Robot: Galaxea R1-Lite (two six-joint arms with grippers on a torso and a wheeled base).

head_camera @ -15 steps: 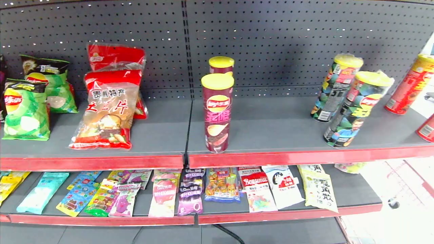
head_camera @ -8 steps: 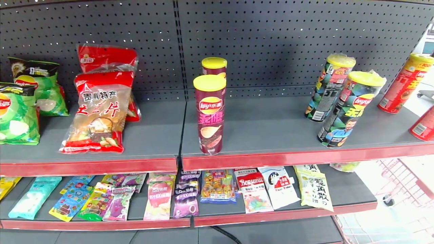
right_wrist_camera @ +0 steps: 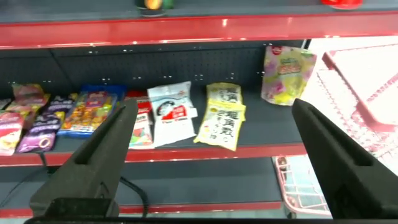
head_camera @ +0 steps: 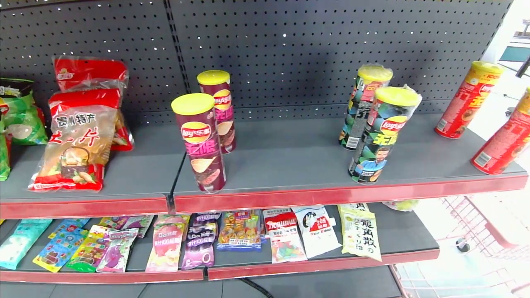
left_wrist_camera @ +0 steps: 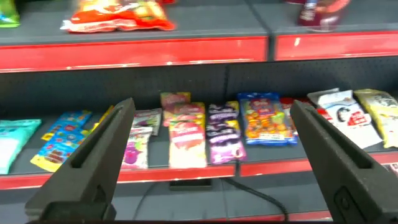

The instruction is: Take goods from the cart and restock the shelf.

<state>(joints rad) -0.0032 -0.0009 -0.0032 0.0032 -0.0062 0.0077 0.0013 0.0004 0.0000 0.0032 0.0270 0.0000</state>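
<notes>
The upper shelf [head_camera: 290, 194] holds two maroon chip cans [head_camera: 199, 142], two multicoloured cans [head_camera: 379, 134], two red cans [head_camera: 468, 99] at the right end, and red snack bags [head_camera: 74, 140] at the left. Flat candy packets [head_camera: 285, 240] lie in a row on the lower shelf [head_camera: 323, 265]. The pink wire cart [head_camera: 476, 231] stands to the right of the shelving. My left gripper [left_wrist_camera: 211, 106] is open and holds nothing, facing the lower shelf's packets [left_wrist_camera: 217, 134]. My right gripper [right_wrist_camera: 214, 102] is open too, facing white and yellow packets [right_wrist_camera: 171, 112] with the cart [right_wrist_camera: 367, 68] off to one side.
Green chip bags [head_camera: 20, 116] sit at the upper shelf's far left. A wide bare stretch of shelf [head_camera: 285, 145] lies between the maroon and multicoloured cans. A black cable [head_camera: 252, 287] runs under the lower shelf. A pale green pouch [right_wrist_camera: 287, 73] leans at the lower shelf's end.
The head camera has swung to the right, so the whole shelf slides left in view and more of the cart and red cans appears. The goods themselves have not moved.
</notes>
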